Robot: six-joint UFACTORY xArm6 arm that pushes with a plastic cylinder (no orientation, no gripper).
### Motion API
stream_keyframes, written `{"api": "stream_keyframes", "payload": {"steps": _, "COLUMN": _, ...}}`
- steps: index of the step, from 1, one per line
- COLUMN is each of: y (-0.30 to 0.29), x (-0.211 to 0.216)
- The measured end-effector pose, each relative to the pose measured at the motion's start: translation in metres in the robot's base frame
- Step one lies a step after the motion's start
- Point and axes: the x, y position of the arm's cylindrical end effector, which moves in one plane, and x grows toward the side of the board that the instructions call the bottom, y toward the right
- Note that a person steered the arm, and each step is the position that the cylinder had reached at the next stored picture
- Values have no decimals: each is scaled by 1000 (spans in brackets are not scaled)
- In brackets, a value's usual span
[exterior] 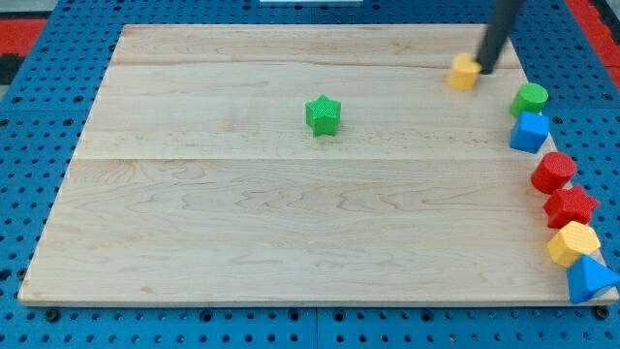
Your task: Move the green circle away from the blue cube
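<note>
Eight blocks face you on the table (291, 223). Nearest, at the view's right edge, sit a blue block (588, 279), yellow block (572, 242), red star (570, 206) and red block (552, 172). Farther, the blue cube (529, 132) touches the green circle (529, 98). A green star (323, 114) sits mid-table. Farthest, my tip (482, 70) touches a small yellow block (464, 72). You have no claw here.

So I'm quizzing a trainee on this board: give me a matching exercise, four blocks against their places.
Blocks:
1. green star
2. green circle
3. small yellow block
4. blue cube

Places:
A. directly below the green circle, touching it
B. alone near the board's middle
C. beside my tip, on its left
D. right edge, just above the blue cube

Pairs: 1-B, 2-D, 3-C, 4-A
</note>
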Motion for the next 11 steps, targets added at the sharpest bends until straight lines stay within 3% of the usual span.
{"api": "stream_keyframes", "payload": {"steps": 1, "y": -94, "x": 0}}
{"api": "stream_keyframes", "payload": {"steps": 2, "y": -81, "x": -3}}
{"api": "stream_keyframes", "payload": {"steps": 4, "y": 125, "x": -16}}
{"api": "stream_keyframes", "payload": {"steps": 5, "y": 154, "x": 4}}
{"api": "stream_keyframes", "payload": {"steps": 6, "y": 150, "x": 57}}
{"api": "stream_keyframes", "payload": {"steps": 7, "y": 108, "x": 86}}
{"api": "stream_keyframes", "payload": {"steps": 10, "y": 75, "x": 40}}
{"api": "stream_keyframes", "payload": {"steps": 11, "y": -38, "x": 46}}
